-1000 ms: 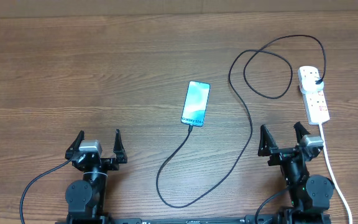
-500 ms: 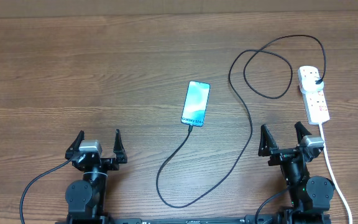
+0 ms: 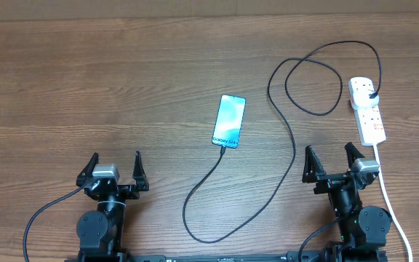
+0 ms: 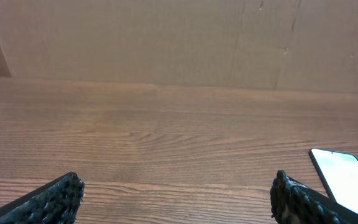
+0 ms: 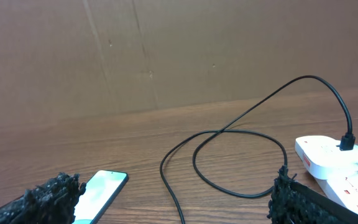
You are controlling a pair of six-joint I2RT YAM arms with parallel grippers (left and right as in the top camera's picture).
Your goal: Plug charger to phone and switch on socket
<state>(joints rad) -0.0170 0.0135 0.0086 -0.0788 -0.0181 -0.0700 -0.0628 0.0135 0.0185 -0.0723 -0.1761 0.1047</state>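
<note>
changes: none visible | overhead view: phone (image 3: 229, 121), charger (image 3: 294, 150), socket (image 3: 368, 113), left gripper (image 3: 116, 157), right gripper (image 3: 329, 148) all unshifted

The left gripper (image 3: 115, 160) and right gripper (image 3: 328, 151) have tapered black textured fingers (image 4: 48, 202), grey blocks (image 3: 104, 172), round black housings (image 3: 93, 227), black cables (image 3: 38, 218).

I see a brown wood-grain table (image 3: 86, 87) filling my overhead view, its grain running from 9 to 3 o'clock. At 12 o'clock its far edge meets a plain tan board wall (image 4: 166, 37) with faint upright seams and creases. Light looks even and soft.
</note>
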